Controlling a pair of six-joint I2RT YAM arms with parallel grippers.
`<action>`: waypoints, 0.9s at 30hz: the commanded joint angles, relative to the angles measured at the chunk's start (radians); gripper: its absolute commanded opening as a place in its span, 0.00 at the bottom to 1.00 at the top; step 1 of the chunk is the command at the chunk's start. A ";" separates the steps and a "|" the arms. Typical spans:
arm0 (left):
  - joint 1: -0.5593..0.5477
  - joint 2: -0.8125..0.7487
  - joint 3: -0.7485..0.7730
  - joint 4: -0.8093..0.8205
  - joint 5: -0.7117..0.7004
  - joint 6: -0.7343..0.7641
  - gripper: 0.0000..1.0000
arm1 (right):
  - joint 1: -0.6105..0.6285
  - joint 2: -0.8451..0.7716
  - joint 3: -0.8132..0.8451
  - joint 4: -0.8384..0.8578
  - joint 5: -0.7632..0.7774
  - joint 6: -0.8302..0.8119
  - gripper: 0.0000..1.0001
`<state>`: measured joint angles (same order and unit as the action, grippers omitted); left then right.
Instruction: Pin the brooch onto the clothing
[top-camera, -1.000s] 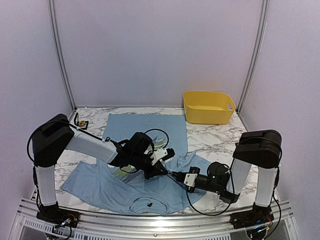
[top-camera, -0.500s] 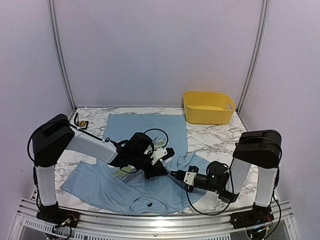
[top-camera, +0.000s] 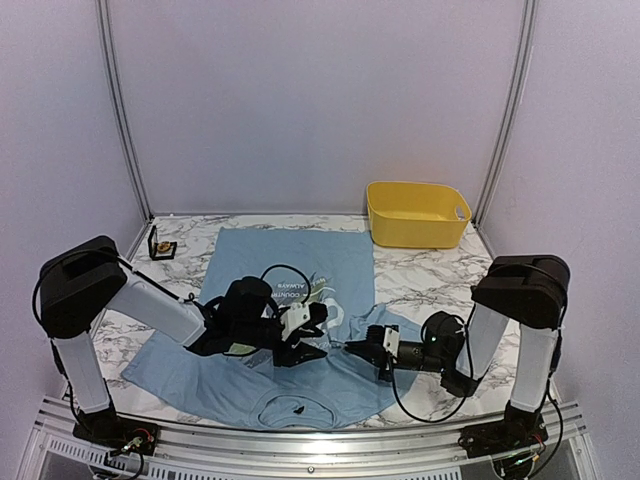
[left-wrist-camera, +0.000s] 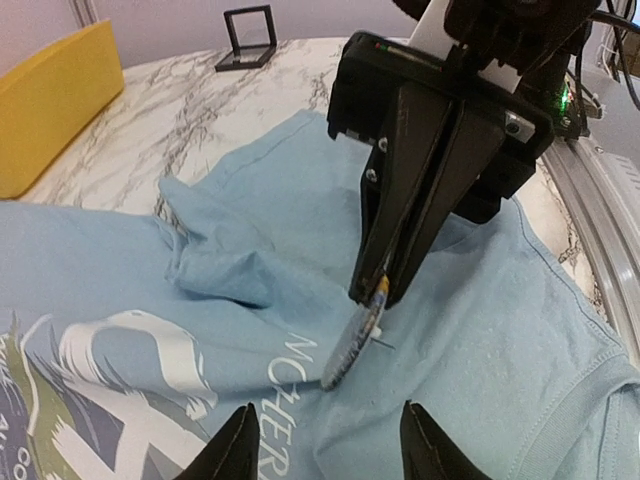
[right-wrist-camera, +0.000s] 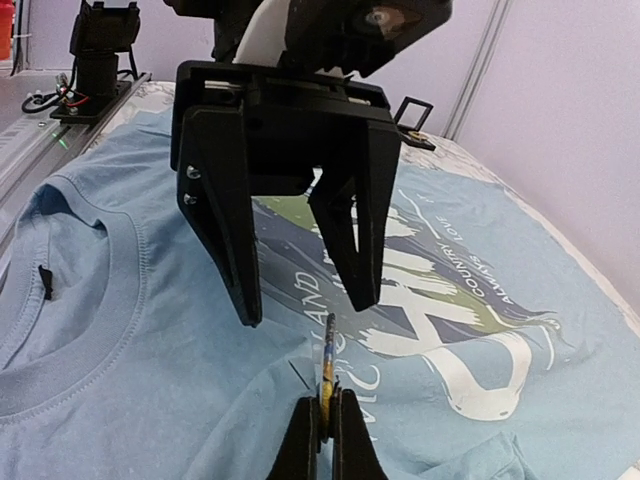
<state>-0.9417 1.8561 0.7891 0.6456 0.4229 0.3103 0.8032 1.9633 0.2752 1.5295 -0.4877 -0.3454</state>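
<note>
The clothing (top-camera: 290, 262), a light blue T-shirt with white lettering and green streaks, lies flat on the marble table. My right gripper (right-wrist-camera: 327, 406) is shut on the brooch (right-wrist-camera: 327, 356), a thin round disc held on edge. In the left wrist view the brooch (left-wrist-camera: 352, 340) tilts down, its lower rim in the air above the clothing (left-wrist-camera: 480, 340), and a fine pin sticks out sideways. My left gripper (left-wrist-camera: 330, 445) stands open facing it, one finger on each side and a little short of the disc. From above, the left gripper (top-camera: 318, 336) and the right gripper (top-camera: 350, 347) meet over the chest.
A yellow bin (top-camera: 415, 213) stands at the back right of the table. A small black frame stand (top-camera: 160, 245) sits at the back left. An aluminium rail (top-camera: 300, 440) runs along the near edge, just past the shirt's collar.
My left gripper has opened and drawn back to the left, off the brooch. The right gripper, still shut on the brooch, has stayed in about the same place. The shirt's chest lies flatter.
</note>
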 joint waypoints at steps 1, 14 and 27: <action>-0.002 0.003 0.007 0.153 0.024 0.026 0.47 | -0.010 -0.018 0.007 0.091 -0.105 0.065 0.00; -0.002 0.036 0.016 0.145 0.070 0.030 0.24 | -0.019 -0.019 0.031 0.088 -0.134 0.080 0.00; -0.002 0.060 0.034 0.132 0.060 0.032 0.07 | -0.023 -0.040 0.035 0.043 -0.143 0.061 0.00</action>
<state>-0.9436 1.8999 0.7963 0.7582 0.4850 0.3420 0.7822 1.9453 0.2981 1.5288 -0.6014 -0.2817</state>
